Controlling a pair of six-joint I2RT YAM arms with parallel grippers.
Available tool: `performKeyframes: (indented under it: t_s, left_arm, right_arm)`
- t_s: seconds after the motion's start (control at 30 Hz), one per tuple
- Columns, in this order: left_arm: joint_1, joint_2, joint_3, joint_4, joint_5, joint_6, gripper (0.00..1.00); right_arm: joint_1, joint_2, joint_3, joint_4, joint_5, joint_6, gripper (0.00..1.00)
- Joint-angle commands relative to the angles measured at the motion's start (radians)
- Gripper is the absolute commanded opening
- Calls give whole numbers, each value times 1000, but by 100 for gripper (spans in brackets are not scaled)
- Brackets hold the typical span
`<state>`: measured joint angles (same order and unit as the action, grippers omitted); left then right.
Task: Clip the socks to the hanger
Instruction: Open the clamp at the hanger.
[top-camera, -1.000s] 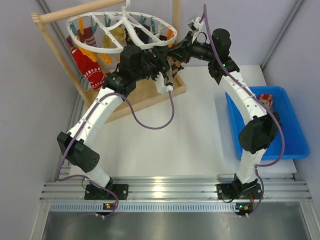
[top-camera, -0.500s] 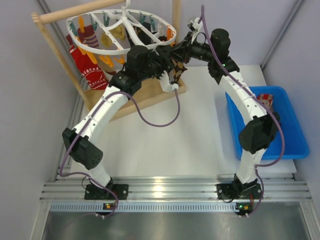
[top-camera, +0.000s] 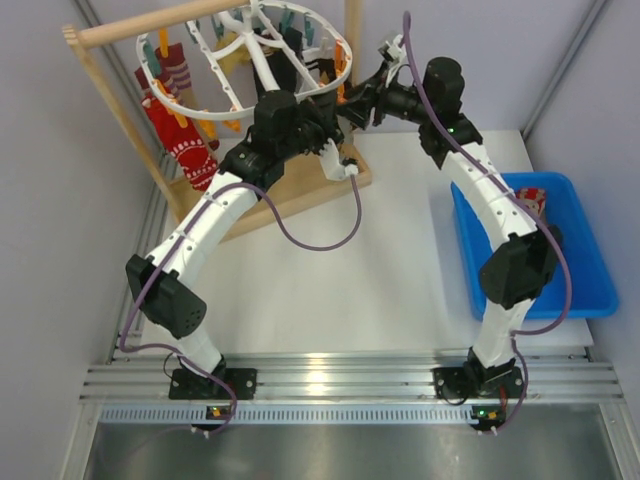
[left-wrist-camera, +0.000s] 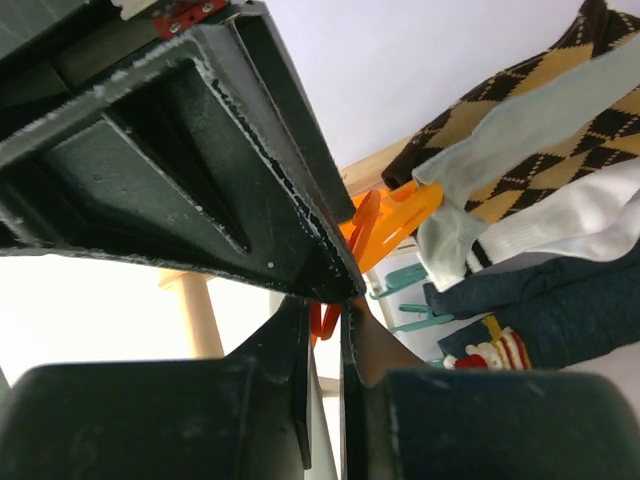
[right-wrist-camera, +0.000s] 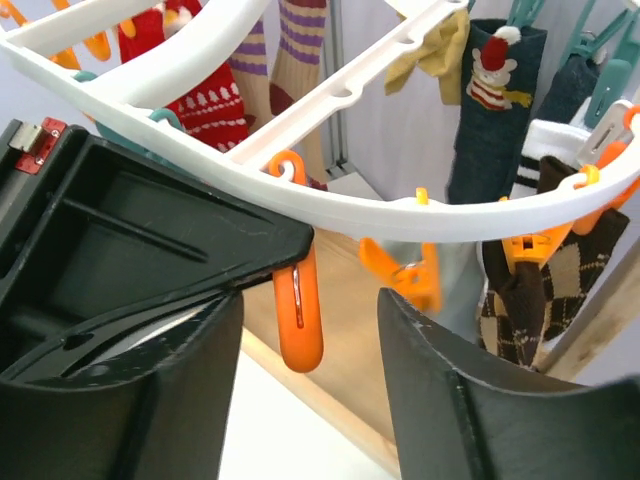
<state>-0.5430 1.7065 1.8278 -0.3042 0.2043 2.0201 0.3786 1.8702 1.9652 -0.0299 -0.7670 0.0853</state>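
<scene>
Left claw (left-wrist-camera: 323, 306) pinching orange clip (left-wrist-camera: 382, 230), seemingly | right claw (right-wrist-camera: 312, 296) open beside hanger (right-wrist-camera: 400, 215) | white table (top-camera: 400, 262), grey walls (top-camera: 50, 230)

- The white table (top-camera: 400, 270) carries two things, well apart.
- A wooden rack base (top-camera: 290, 195) lies at the far left, set at an angle.
- A blue bin (top-camera: 585, 295) sits at the right edge.
- A metal rail (top-camera: 340, 378) runs along the near edge.
</scene>
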Motion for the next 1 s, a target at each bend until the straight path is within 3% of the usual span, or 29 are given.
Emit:
performKeyframes:
  t_s: [0.0,0.1,0.17,0.3,0.53,0.67,0.83,0.97]
  left_arm:
    - [8,-10,-16,103,9,608,0]
    - [8,-13,-27,105,27,579,0]
    - [8,-18,-33,109,33,560,0]
    - [8,-18,-42,120,37,522,0]
    - [8,-27,-41,96,27,471,0]
    - [8,-28,-32,77,33,465,0]
    - [8,-28,-35,94,44,466,0]
    - [9,-30,-41,108,41,453,0]
  right_arm:
    - [-15,-83,-18,83,-38,51,57]
    - [-64,-103,-54,188,-67,149,73]
    - [-96,-115,-84,257,-90,209,73]
    - [-133,-134,-120,342,-147,281,60]
    - [-133,-174,-242,489,-233,249,56]
    - [-110,-177,-247,446,-201,146,56]
    - [-145,-172,-233,357,-167,177,57]
    - [-260,-238,-250,126,-184,125,71]
